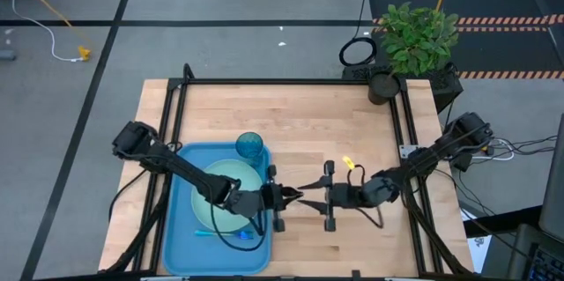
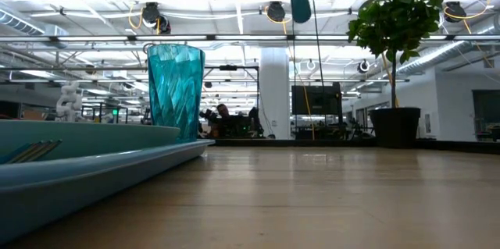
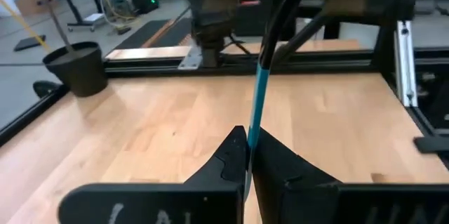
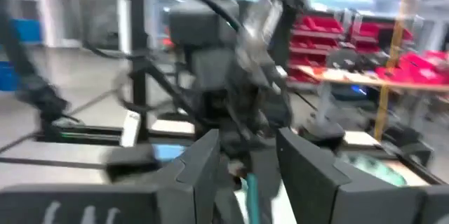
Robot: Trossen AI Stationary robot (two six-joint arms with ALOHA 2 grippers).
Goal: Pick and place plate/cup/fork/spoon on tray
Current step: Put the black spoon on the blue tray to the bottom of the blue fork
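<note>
The blue tray (image 1: pixel 181 228) lies at the table's near left. On it rest the mint-green plate (image 1: pixel 231 184), the teal cup (image 1: pixel 250 146), upright at the tray's far right corner (image 2: pixel 176 89), and the light-blue fork (image 1: pixel 204 232) near its near edge. My left gripper (image 1: pixel 289 197) is just right of the tray, above the table, shut on the spoon's thin teal handle (image 3: pixel 257 104). My right gripper (image 1: pixel 305 196) faces it tip to tip and is open (image 4: pixel 247 161). The teal handle (image 4: pixel 251 197) shows between its fingers. The spoon's bowl is hidden. My left gripper pinches the spoon's thin teal handle (image 3: pixel 250 142) between its two fingertips. The fingers reach level from the table's left. The handle runs on past the fingertips toward my right gripper. The spoon is clear of the table.
A potted plant (image 1: pixel 414 39) stands at the table's far right corner. Bare wood (image 1: pixel 352 122) lies between the tray and the right frame rail. A black frame (image 1: pixel 291 81) runs around the table top.
</note>
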